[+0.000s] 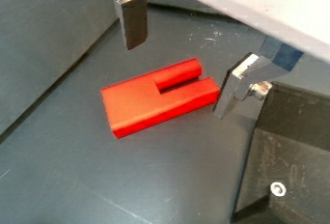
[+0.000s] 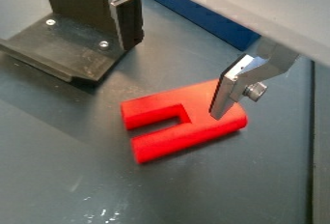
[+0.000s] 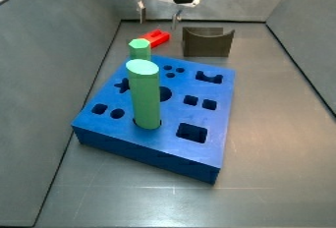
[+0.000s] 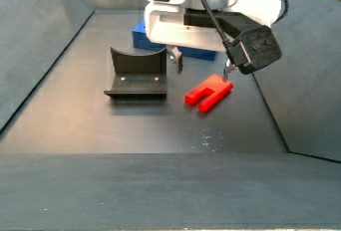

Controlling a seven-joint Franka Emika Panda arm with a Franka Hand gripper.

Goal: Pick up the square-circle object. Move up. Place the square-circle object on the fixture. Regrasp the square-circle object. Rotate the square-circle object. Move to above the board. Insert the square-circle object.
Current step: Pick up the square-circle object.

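The square-circle object (image 1: 152,100) is a bright red peg lying flat on the dark floor, its slotted two-pronged end showing in both wrist views. In the side views the square-circle object (image 4: 206,94) lies between the fixture (image 4: 138,74) and the tray's side wall. My gripper (image 4: 201,69) hangs just above it, open, with one finger (image 1: 131,23) off to one side and the other finger (image 1: 237,85) close by the peg's solid end. Nothing is between the pads. The blue board (image 3: 197,124) lies further off.
Two green cylinders (image 3: 143,94) stand upright in the board, the taller one nearer the front. The dark fixture (image 2: 71,37) stands close beside the peg. Sloping grey walls (image 3: 79,45) enclose the floor on all sides.
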